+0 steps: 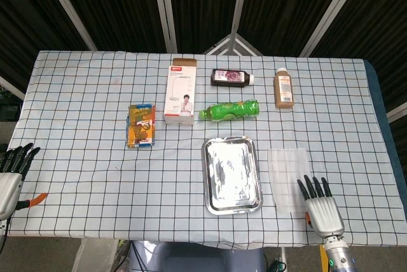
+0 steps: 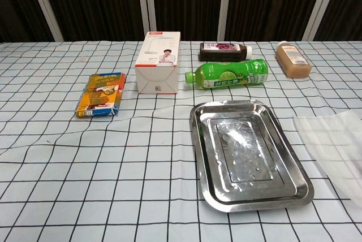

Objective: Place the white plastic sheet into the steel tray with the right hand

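Note:
The white plastic sheet lies flat on the checked cloth, just right of the steel tray. The tray holds nothing. In the head view my right hand hovers at the table's front edge, palm down with fingers spread, its dark fingertips at the sheet's near right corner. It holds nothing. My left hand sits at the far left edge, fingers apart and empty. Neither hand shows in the chest view.
Behind the tray lie a green bottle, a dark bottle and a brown bottle. A white box and a colourful packet stand to the left. The table's front edge runs just below the tray.

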Robot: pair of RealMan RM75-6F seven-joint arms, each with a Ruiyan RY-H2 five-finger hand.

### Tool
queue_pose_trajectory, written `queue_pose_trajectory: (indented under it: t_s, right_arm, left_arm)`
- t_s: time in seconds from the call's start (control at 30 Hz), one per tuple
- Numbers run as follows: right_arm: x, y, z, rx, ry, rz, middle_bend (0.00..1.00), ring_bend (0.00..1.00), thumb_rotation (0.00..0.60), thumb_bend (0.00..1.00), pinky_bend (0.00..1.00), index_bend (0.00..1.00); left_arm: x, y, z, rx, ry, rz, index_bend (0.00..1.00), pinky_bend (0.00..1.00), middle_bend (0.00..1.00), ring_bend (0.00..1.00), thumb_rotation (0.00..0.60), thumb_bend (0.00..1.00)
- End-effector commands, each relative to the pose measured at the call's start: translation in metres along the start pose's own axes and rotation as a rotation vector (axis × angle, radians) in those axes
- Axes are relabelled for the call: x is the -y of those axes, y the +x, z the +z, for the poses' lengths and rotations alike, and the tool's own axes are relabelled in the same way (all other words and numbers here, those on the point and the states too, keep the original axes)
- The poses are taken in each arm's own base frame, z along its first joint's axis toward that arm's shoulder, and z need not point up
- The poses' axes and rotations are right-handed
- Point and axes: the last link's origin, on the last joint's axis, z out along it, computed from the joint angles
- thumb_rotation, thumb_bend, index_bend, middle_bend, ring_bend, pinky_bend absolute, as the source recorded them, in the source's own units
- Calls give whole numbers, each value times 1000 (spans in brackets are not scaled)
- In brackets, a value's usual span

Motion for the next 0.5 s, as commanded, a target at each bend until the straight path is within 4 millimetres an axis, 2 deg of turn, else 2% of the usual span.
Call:
queue_pose_trajectory:
  t_s: [0.03,0.5]
  right_arm:
    - [-2,-1,1,6,-10,-5,0,0,600,387,0,0]
    - [-12,-8,-1,47,-67,-29,0,0,600,387,0,0]
  left_arm:
    - [0,0,0,1,0,-1,0,0,0,0,600,0]
    - [1,2,0,-2,2,-16,0,0,0,0,600,0]
